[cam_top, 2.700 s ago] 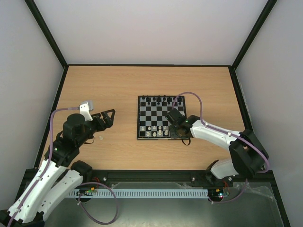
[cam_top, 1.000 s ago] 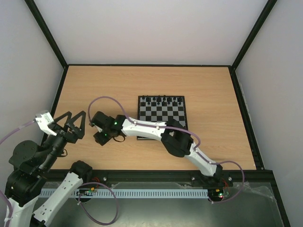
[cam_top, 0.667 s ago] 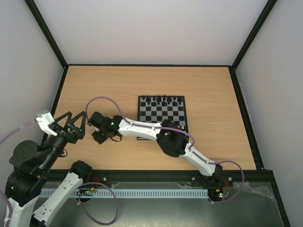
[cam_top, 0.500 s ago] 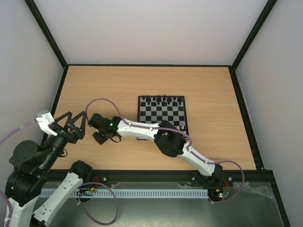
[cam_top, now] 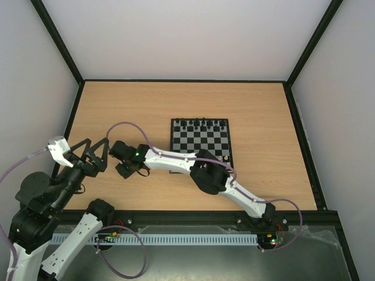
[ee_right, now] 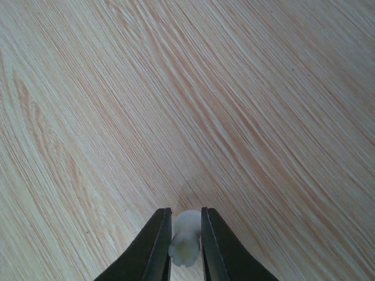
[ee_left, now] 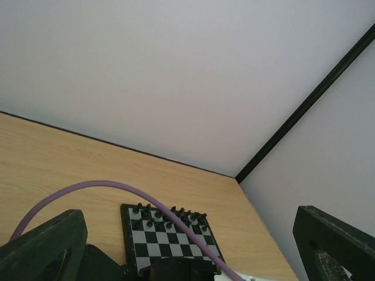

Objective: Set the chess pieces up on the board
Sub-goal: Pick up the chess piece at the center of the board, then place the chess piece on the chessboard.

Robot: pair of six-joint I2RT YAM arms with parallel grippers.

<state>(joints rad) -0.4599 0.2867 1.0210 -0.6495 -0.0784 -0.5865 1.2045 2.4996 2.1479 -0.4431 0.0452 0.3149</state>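
Right gripper (ee_right: 186,212) pinches a white chessman (ee_right: 186,243), low over the wooden table (ee_right: 246,93).
It sits left of the board (cam_top: 201,146), apart from its rim; black chessmen (cam_top: 202,123) line the far row. Left gripper (cam_top: 94,153) hangs spread wide nearby.

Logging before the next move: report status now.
Right hand shut on white piece, over table left of the board. Left hand open, raised, empty. Right arm crosses the board's near rows.

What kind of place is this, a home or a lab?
Probably a robot lab test cell: a light wooden tabletop boxed in by plain white walls, with two white-and-black robot arms bolted at its near edge.
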